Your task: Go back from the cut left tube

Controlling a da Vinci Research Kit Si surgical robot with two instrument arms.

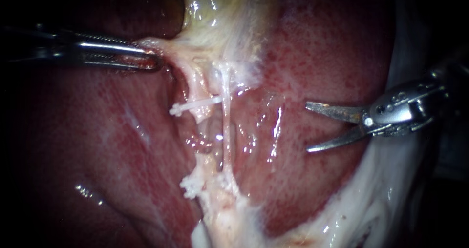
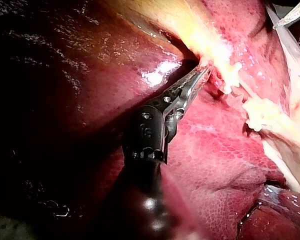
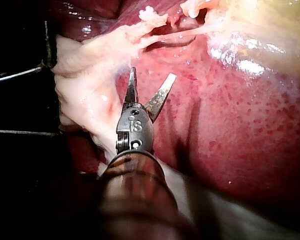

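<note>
Blades of right instrument point(image 1: 308, 127) gape empty; left instrument point(image 1: 154, 60), unseen from right wrist, clamps pale tissue point(image 1: 181, 45).

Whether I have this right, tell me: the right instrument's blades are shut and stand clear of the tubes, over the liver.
Not quite. The right instrument has its blades open, with a gap and nothing between them; the endoscope view shows it. They do stand clear of the tubes, over the liver.

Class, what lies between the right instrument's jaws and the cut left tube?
Endoscope view: bare liver, then the uncut right tube, before the cut left tube.
</note>
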